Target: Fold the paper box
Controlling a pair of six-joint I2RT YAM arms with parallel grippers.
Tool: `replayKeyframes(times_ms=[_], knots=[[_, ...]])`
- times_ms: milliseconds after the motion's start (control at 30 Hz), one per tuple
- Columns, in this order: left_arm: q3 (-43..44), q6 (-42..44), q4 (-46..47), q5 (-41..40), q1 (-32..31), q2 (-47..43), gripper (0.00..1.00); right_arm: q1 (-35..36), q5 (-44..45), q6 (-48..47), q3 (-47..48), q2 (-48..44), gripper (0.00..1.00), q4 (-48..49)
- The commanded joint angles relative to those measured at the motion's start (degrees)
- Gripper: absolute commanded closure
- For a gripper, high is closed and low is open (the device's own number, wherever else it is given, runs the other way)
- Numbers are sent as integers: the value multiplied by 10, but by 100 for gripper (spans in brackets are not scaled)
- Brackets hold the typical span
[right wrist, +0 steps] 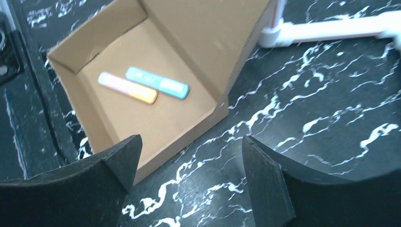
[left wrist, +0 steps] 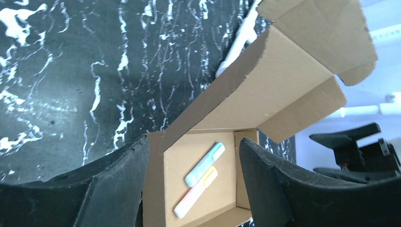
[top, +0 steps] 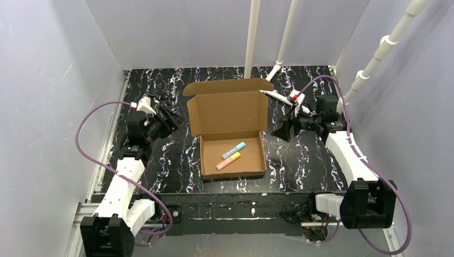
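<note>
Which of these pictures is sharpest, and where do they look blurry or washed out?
Top external view: sharpest and evenly lit, the paper box crisp. Left wrist view: background washed out to bright white along the right edge. Right wrist view: slightly soft, the two highlighters a little smeared.

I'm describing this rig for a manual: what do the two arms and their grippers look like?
The left arm and right arm have white shells with black joints and bases. A purple cable loops along each. The left gripper and right gripper are matte black, with broad wedge-shaped fingers. No legible markings.
</note>
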Motion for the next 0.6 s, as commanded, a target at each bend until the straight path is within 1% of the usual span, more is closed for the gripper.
replayKeyframes(times_ms=[0,100,200,267,333,400,467,567], knots=[[-17,-13,113,99,13,1,33,-10,-21,100,42,33,17,95],[-8,-4,116,121,13,26,35,-9,-12,154,53,62,22,152],[-3,-2,116,113,13,38,44,-7,-11,185,87,92,29,163],[0,-3,116,108,13,43,44,1,-8,191,106,105,32,162],[4,-1,116,104,13,54,44,18,4,190,118,115,32,160],[8,8,116,93,13,68,44,45,34,175,134,124,32,147],[11,13,116,81,13,85,44,70,84,161,148,131,32,133],[26,12,116,88,10,112,46,87,150,162,157,138,33,137]])
